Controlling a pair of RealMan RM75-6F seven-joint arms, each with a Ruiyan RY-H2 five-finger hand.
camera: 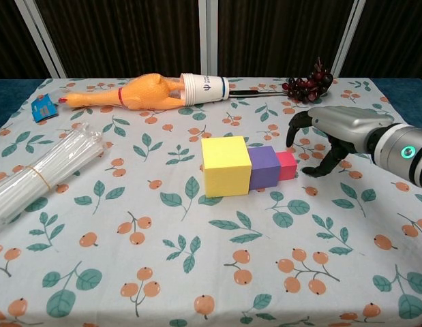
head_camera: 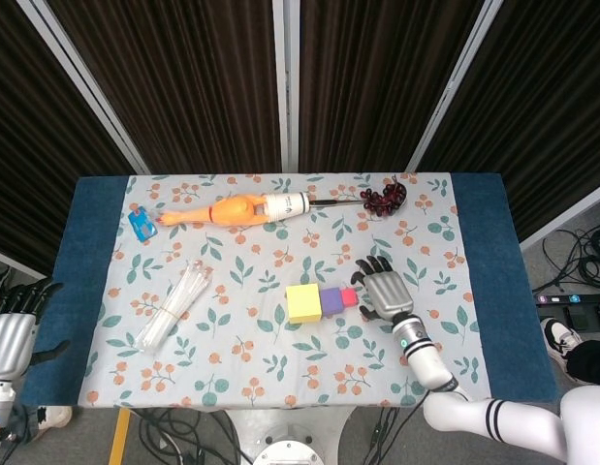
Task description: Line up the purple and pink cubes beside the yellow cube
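The yellow cube (head_camera: 302, 302) (camera: 225, 165) stands near the middle of the floral cloth. Touching its right side is the smaller purple cube (head_camera: 331, 301) (camera: 264, 167), and the small pink cube (head_camera: 348, 296) (camera: 285, 165) sits against the purple one, forming a row. My right hand (head_camera: 382, 291) (camera: 326, 135) hovers just right of the pink cube with its fingers curved and apart, holding nothing and clear of the cube. My left hand (head_camera: 16, 320) hangs off the table's left edge, fingers apart and empty.
A rubber chicken (camera: 129, 93) with a paper cup (camera: 204, 86) lies at the back, a ladle of dark grapes (camera: 306, 86) at the back right. A bundle of clear straws (camera: 40, 170) lies on the left, a blue packet (camera: 41, 107) at far left.
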